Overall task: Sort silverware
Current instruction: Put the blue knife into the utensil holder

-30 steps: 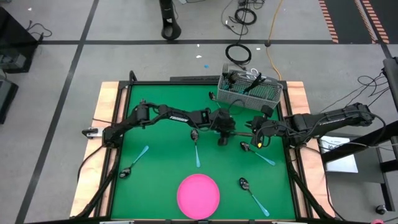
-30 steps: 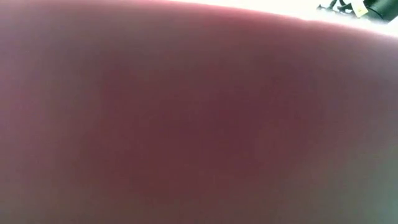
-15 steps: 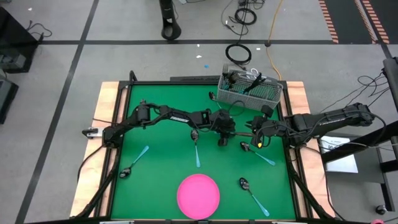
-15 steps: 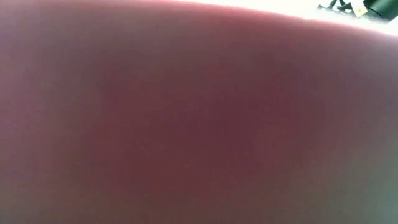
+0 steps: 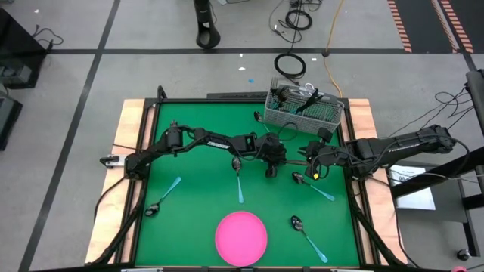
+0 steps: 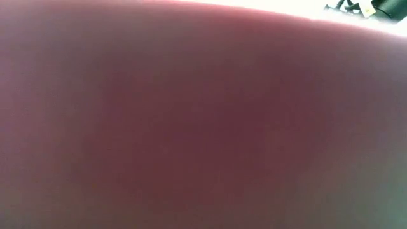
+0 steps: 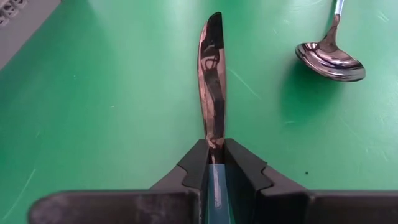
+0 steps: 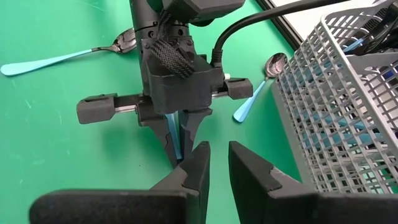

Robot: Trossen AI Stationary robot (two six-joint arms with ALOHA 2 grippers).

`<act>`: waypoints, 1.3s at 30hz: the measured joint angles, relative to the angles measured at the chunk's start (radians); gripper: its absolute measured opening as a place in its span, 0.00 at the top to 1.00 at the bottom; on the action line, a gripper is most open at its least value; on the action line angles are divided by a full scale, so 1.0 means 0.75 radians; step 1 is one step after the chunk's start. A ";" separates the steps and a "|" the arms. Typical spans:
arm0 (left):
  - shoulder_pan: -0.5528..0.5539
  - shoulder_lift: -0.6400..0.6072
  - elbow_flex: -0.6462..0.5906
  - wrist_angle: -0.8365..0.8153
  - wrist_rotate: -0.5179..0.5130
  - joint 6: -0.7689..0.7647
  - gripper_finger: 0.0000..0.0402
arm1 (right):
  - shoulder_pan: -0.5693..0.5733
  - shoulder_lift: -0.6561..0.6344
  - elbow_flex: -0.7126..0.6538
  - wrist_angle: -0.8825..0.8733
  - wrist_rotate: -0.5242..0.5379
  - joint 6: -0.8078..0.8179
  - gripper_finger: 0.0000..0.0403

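Observation:
My left gripper (image 5: 270, 171) is at mid-table, pointing down and shut on a knife (image 7: 211, 74) with a dark shiny blade and a light-blue handle. My right gripper (image 5: 311, 172) hovers just to its right, fingers narrowly open (image 8: 217, 160) and empty, facing the left gripper (image 8: 178, 146). Several blue-handled spoons lie flat on the green mat: one by the left gripper (image 5: 237, 177), one below the right gripper (image 5: 314, 186), one near left (image 5: 162, 196), one near right (image 5: 306, 234). More utensils stand in the grey mesh basket (image 5: 302, 110). My left gripper pinches the knife between its two fingers on the blue handle (image 7: 216, 180), right where it joins the blade. The fingers come from above and lie along the knife. The blade (image 7: 211, 56) sticks out past the fingertips toward the mat; whether its tip touches, I cannot tell.
The round pink plate (image 5: 242, 236) sits at the near edge and fills the low view as a pink blur (image 6: 203, 127). The basket wall (image 8: 336, 112) stands close beside my right gripper, with a spoon (image 8: 267, 68) lying at its foot. Black rails (image 5: 128, 136) border the mat.

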 joint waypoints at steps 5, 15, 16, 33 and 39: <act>0.001 0.001 -0.004 0.037 -0.002 -0.029 0.90 | 0.000 0.000 0.000 -0.002 0.000 0.000 0.88; 0.006 -0.016 -0.005 0.036 0.008 -0.057 0.90 | 0.000 0.000 0.000 -0.005 0.001 -0.004 0.88; 0.007 -0.027 -0.007 0.023 0.006 -0.058 0.90 | 0.000 0.000 0.000 -0.005 0.001 -0.007 0.88; 0.052 -0.146 -0.006 -0.009 0.019 -0.074 0.90 | 0.017 -0.091 0.001 -0.045 0.015 -0.014 0.88; 0.112 -0.236 -0.009 -0.023 0.131 -0.105 0.90 | 0.094 -0.280 -0.050 -0.042 0.102 -0.015 0.88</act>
